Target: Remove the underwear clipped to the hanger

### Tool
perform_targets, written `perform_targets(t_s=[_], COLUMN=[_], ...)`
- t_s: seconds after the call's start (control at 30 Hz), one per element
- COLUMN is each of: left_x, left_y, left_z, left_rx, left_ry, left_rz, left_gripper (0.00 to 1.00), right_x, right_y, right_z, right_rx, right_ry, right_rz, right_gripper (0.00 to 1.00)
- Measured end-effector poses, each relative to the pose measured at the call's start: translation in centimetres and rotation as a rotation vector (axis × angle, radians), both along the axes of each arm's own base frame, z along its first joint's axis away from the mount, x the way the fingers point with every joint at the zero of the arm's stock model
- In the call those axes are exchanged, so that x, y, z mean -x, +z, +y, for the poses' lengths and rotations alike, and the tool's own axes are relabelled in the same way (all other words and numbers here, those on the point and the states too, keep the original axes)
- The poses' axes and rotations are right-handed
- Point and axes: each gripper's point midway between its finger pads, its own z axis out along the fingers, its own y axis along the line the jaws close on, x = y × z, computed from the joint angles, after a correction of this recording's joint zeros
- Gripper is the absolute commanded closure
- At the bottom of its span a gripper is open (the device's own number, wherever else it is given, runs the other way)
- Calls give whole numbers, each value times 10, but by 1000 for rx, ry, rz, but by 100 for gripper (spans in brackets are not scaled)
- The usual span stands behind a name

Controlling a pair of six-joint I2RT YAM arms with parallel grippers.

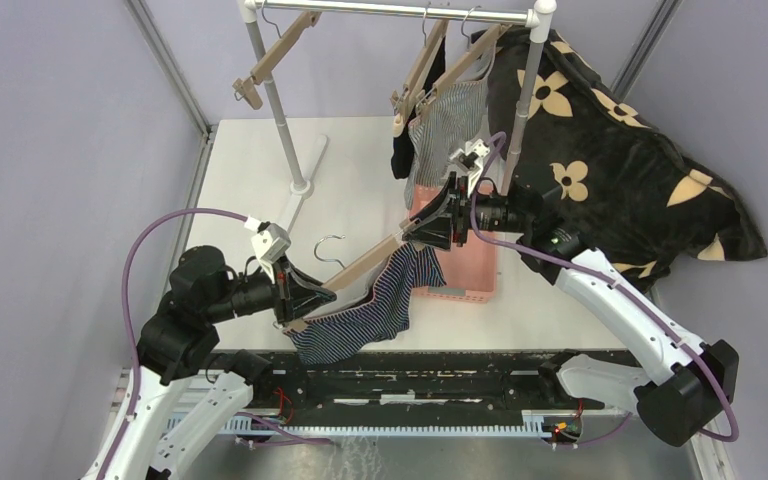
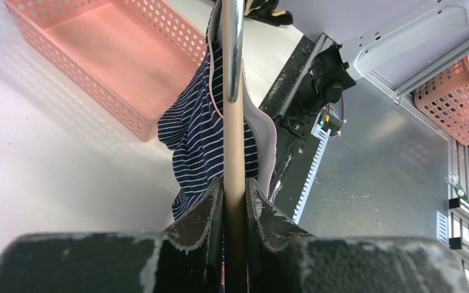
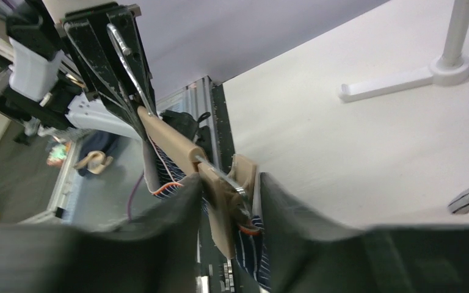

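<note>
The navy pair of underwear with thin light stripes (image 1: pixel 370 315) hangs from a wooden hanger (image 1: pixel 360 268) held low over the table's front. My left gripper (image 1: pixel 312 300) is shut on the hanger's left end; in the left wrist view its jaws (image 2: pixel 234 189) pinch the bar (image 2: pixel 233 134), with the navy cloth (image 2: pixel 195 134) beyond. My right gripper (image 1: pixel 418 232) is closing on the hanger's right clip (image 3: pixel 227 204), its fingers around both clip plates; navy cloth (image 3: pixel 253 250) shows under the clip. The grey-and-white striped pair (image 1: pixel 450 120) and the black pair (image 1: pixel 403 150) hang clipped on the rack.
A pink perforated basket (image 1: pixel 465 265) lies on the table under my right gripper and also shows in the left wrist view (image 2: pixel 116 67). The white rack (image 1: pixel 280 110) stands at the back with an empty wooden hanger (image 1: pixel 275 55). A big black flower-print cushion (image 1: pixel 610 170) fills the right.
</note>
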Motion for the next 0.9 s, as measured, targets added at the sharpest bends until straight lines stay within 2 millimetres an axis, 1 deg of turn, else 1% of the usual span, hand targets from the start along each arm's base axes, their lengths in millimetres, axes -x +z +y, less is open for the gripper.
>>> perform_targets(t_s=[0.03,0.07,0.1,0.17,0.23,0.27,0.3,0.37,0.4,0.5,0.57,0.63,0.7,0.8,0.9], left_x=[-1,-1,-1,-1,-1,-1,-2,-3,-3,-4,-4,-4,-3,-2,0], left_y=[0,0,-1,-2,-4,-3,-3,-2,-3,-3,-3,-3,-3,-2,-1], left_z=[0,0,1,1,2,2,2,2,2,2,2,2,2,1,0], left_rx=[-1,-2,-4,-8,-12,-12,-12,-10,-11,-13,-13,-13,-12,-8,1], left_ry=[5,7,9,13,17,17,18,21,22,28,28,28,26,15,-2], left_rz=[-1,0,2,6,12,11,10,5,5,5,5,5,5,2,-3], left_gripper=[97,97,97,97,97,97,97,97,97,97,97,97,97,97,97], right_x=[1,2,2,1,3,4,4,6,7,9,10,11,10,6,9], right_y=[0,-1,0,0,0,1,1,2,2,3,4,4,5,6,6], right_z=[0,1,1,1,0,-1,-1,0,0,1,1,2,3,7,17], right_rx=[1,3,2,3,3,3,2,1,1,-1,-2,-4,-10,-21,-40], right_ry=[4,9,8,6,8,8,8,13,14,20,22,28,29,30,67], right_rz=[-6,-11,-9,-19,-22,-23,-22,-34,-37,-50,-56,-57,-59,-49,-34], right_gripper=[85,97,99,99,80,60,47,30,24,27,36,48,56,50,49])
